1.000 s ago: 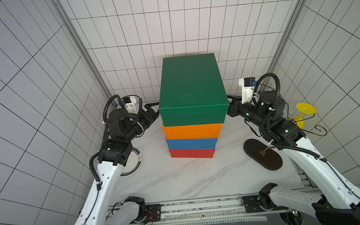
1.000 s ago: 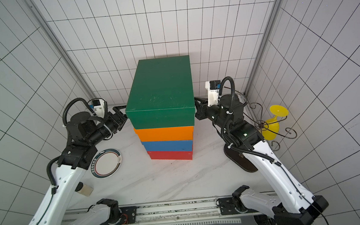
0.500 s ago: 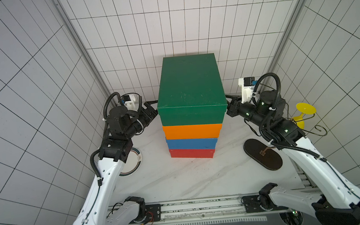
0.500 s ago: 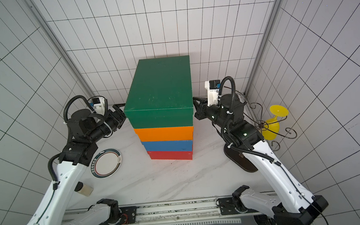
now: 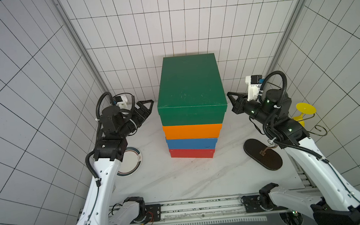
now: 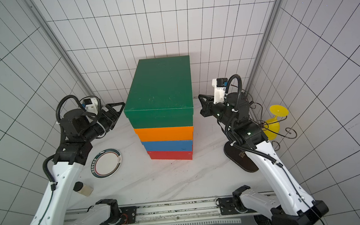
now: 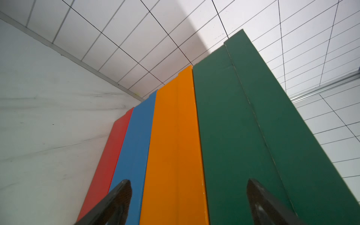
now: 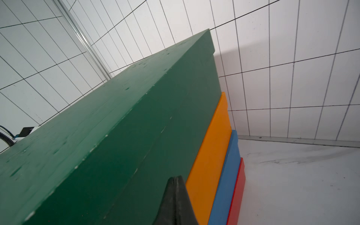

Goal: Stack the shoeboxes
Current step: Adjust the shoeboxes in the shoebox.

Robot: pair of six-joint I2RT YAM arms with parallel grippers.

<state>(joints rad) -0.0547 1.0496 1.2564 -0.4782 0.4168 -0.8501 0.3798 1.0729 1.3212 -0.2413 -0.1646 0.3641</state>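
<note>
Green box (image 5: 190, 87) sat topmost; under it orange (image 5: 193, 131), blue (image 5: 190, 143), red (image 5: 190, 154), on the desk (image 5: 180, 179). Left claw (image 5: 148, 108), released, stood just left of green box; right claw (image 5: 231, 97), clenched empty, just right. Both were best withdrawn straight outward, brushing nothing.

Four shoeboxes stacked on table: red (image 5: 191, 153) bottom; blue (image 5: 191, 143); orange (image 5: 192, 131); dark green (image 5: 190, 89) top.
</note>
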